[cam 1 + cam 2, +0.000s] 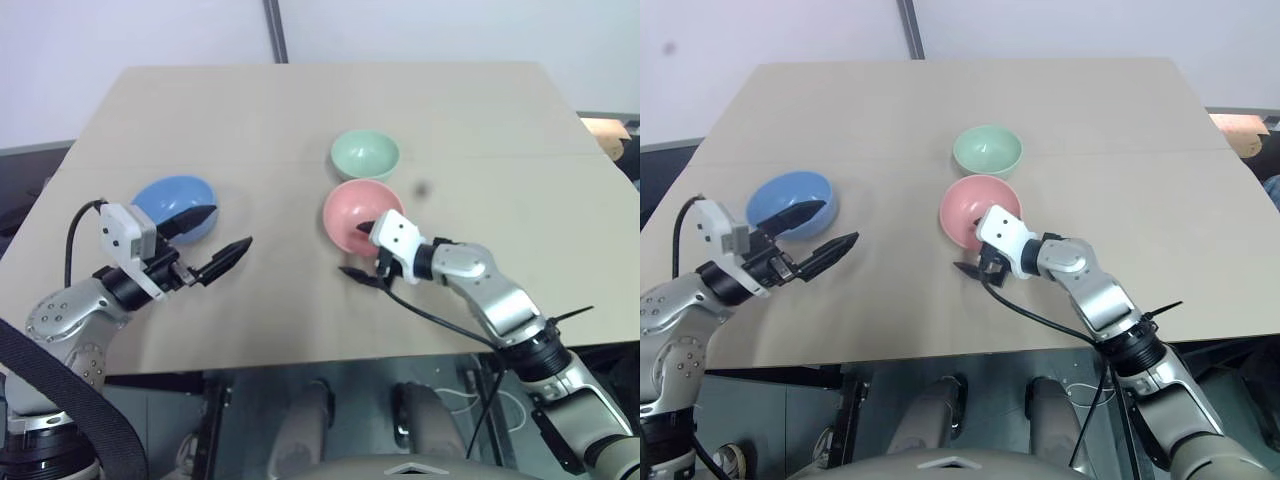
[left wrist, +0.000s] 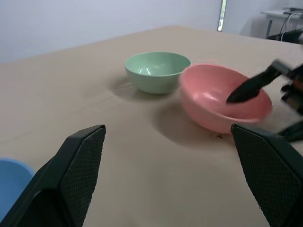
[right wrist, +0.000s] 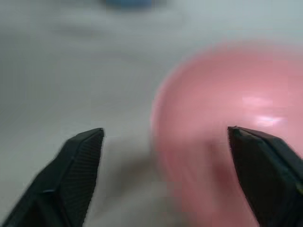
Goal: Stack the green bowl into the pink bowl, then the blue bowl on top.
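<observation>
Pink bowl (image 1: 357, 213): bench (image 1: 300, 110) centre; right gripper (image 1: 364, 251) spread, straddling its 6 o'clock rim.
Green bowl (image 1: 365, 153): 12 o'clock of pink.
Blue bowl (image 1: 172, 203): 9 o'clock; left gripper (image 1: 213, 240) spread beside it.

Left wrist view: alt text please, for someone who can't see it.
A pink bowl sits tilted on a beige table, with one black finger of the right tool reaching inside it. A green bowl stands upright just behind it, and the left tool's own fingers frame the view, spread wide.
</observation>
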`<act>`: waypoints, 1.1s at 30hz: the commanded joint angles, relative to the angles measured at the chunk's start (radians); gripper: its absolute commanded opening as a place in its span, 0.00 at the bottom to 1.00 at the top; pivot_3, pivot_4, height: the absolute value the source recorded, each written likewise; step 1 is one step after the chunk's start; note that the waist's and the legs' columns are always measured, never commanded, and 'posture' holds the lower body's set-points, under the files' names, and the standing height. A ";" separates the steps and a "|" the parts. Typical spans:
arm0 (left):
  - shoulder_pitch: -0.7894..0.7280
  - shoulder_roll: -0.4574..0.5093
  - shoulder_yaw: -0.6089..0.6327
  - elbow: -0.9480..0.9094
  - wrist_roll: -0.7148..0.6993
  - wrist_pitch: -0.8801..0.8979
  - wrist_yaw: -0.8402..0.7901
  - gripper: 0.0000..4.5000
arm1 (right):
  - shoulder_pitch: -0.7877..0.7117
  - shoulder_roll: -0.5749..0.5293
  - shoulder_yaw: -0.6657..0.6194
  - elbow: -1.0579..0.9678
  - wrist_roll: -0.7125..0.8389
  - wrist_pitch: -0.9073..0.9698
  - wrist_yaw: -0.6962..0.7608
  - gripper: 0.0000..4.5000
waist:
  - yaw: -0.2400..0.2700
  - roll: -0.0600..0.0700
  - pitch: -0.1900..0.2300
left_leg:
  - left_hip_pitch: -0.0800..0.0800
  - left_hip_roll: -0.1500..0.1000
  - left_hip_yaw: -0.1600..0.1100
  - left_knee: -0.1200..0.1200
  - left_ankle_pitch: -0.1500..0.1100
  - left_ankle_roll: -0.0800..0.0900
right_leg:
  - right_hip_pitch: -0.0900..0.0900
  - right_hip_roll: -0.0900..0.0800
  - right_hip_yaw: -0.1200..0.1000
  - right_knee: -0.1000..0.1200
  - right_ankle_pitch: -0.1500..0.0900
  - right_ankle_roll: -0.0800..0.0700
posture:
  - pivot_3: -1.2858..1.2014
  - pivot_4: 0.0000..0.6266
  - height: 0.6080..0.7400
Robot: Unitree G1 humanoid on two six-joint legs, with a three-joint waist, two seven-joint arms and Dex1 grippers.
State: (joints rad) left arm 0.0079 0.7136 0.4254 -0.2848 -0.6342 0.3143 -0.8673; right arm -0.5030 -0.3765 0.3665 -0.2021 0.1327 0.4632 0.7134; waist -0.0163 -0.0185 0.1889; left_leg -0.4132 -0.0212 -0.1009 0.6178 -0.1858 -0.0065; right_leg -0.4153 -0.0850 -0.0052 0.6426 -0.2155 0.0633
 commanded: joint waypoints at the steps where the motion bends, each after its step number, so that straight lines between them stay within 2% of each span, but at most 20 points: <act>1: -0.024 0.005 0.039 -0.019 -0.060 0.015 -0.005 1.00 | -0.034 -0.004 -0.107 -0.141 0.090 0.093 0.000 0.99 | 0.000 0.000 0.000 | 0.000 0.000 0.000 0.000 0.000 0.000 | 0.000 0.000 0.000 0.000 -0.001 0.000 | 0.52 0.24 1.00; 6: -0.048 -0.033 0.041 -0.023 -0.165 0.022 -0.053 1.00 | -0.201 -0.010 -0.146 -0.001 0.038 0.093 -0.039 0.99 | -0.004 0.000 0.000 | 0.000 0.000 0.001 0.000 0.000 0.000 | 0.000 0.000 0.000 0.000 -0.001 -0.002 | 0.52 0.24 1.00; 10: -0.062 -0.050 0.020 -0.023 -0.177 0.019 -0.056 1.00 | -0.374 -0.043 -0.105 0.362 -0.065 -0.128 0.022 0.99 | -0.007 0.000 0.000 | 0.001 0.001 0.002 0.000 0.001 -0.001 | 0.000 0.001 0.000 0.000 0.000 -0.003 | 0.52 0.24 1.00; 15: -0.063 -0.062 0.024 -0.046 -0.181 0.014 -0.050 1.00 | -0.566 -0.076 -0.085 0.844 -0.192 -0.462 0.027 0.99 | -0.007 0.000 0.000 | 0.000 0.000 0.002 0.000 0.001 -0.001 | 0.000 0.000 0.001 -0.001 0.004 -0.004 | 0.52 0.24 1.00; 19: -0.034 -0.068 0.041 -0.075 -0.186 0.017 -0.040 1.00 | -0.680 -0.117 -0.033 1.114 -0.309 -0.717 0.042 0.99 | -0.018 0.000 0.001 | -0.001 -0.001 0.004 -0.002 0.001 -0.001 | -0.001 0.000 0.003 -0.003 0.004 -0.003 | 0.52 0.24 1.00; 26: 0.003 -0.063 0.071 -0.101 -0.199 0.018 -0.022 1.00 | -0.789 -0.107 0.081 1.347 -0.490 -1.028 0.061 0.99 | -0.042 0.000 0.001 | 0.001 0.000 0.007 -0.004 0.001 -0.001 | -0.003 0.001 0.005 -0.001 0.004 -0.003 | 0.52 0.24 1.00; 33: 0.030 -0.066 0.084 -0.133 -0.208 0.018 0.002 1.00 | -0.846 0.002 0.179 1.453 -0.677 -1.098 -0.181 0.99 | -0.052 0.001 0.002 | 0.002 0.001 0.007 -0.004 0.001 -0.002 | -0.004 0.002 0.007 0.001 0.005 -0.003 | 0.52 0.24 1.00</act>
State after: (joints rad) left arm 0.0330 0.6418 0.4729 -0.3740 -0.8264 0.3416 -0.8712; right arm -1.2887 -0.3774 0.5384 1.2425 -0.5076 -0.6194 0.6055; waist -0.0678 -0.0174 0.1906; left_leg -0.4121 -0.0201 -0.0943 0.6141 -0.1845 -0.0084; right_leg -0.4195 -0.0829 0.0019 0.6434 -0.2109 0.0599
